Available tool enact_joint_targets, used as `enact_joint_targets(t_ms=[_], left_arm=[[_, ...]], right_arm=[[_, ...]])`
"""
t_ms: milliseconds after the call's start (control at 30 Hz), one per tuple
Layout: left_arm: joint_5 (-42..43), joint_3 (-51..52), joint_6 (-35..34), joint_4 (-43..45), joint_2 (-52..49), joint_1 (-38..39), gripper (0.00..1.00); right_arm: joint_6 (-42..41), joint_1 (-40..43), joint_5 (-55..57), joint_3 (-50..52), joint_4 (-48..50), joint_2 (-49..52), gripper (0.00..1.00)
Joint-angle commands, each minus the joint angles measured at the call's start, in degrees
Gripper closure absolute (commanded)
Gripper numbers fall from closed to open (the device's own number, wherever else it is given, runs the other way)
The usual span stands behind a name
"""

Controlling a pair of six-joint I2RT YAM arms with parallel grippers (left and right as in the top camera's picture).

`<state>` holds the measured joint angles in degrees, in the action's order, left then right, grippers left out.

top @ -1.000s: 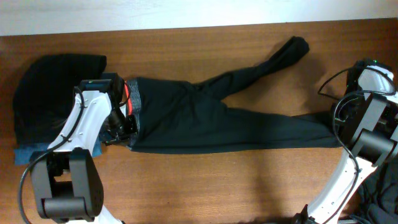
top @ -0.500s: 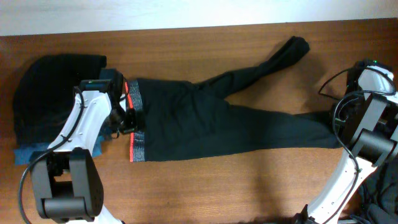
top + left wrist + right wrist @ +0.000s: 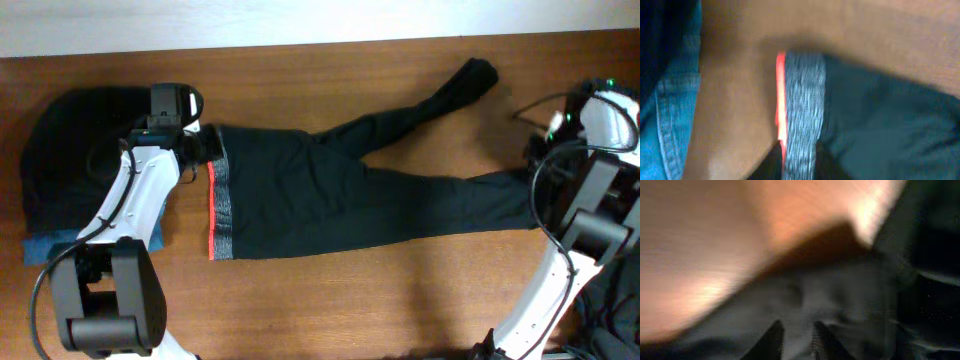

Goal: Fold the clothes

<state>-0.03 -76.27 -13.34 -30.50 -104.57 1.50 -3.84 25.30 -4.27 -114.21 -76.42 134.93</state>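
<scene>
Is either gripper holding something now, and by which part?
It cannot be told. The left gripper is at the grey-speckled, coral-edged waistband of the long black leggings, the right gripper at a leg end; blur hides both grips.

Leggings [image 3: 330,195] flat on table [image 3: 300,300]

The leggings [image 3: 400,205] are plain black, matte and without pattern. Their waistband [image 3: 224,205] is grey with a fine black-and-white speckle, and its outer edge is a thin coral-red trim [image 3: 211,215] that shows bright orange-red in the left wrist view. A heap of cloth [image 3: 70,150] on the left is plain black, with a piece of blue denim [image 3: 45,248] with pale stitching under it. The surface [image 3: 330,300] is reddish-brown wood grain. The arms [image 3: 135,205] are white with black joints.
</scene>
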Motion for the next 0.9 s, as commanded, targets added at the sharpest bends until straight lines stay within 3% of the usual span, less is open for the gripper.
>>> enact_joint_targets(t_ms=[0,233,433,700,867], left_arm=[[-0.17,0.11,0.15,1.84,0.98,0.0,0.87],[0.87,0.17,0.15,2.36,-2.21,0.0,0.86],[5.16,0.17,0.17,7.96,-8.72,0.0,0.83],[5.79,0.17,0.17,17.4,-13.79,0.0,0.83],[5.79,0.17,0.17,17.94,-13.84,0.0,0.83]], right_arm=[[1.95,-3.5,-7.15,-6.34,-0.04,-3.13,0.71],[1.9,-8.66,-7.13,-9.14,6.12,-3.1,0.59],[-0.22,-12.92,-7.15,-9.11,19.87,-3.06,0.39],[-6.29,-15.45,-7.15,-9.11,30.01,-1.53,0.38],[-7.63,-15.65,-7.1,-9.09,31.85,1.31,0.38]])
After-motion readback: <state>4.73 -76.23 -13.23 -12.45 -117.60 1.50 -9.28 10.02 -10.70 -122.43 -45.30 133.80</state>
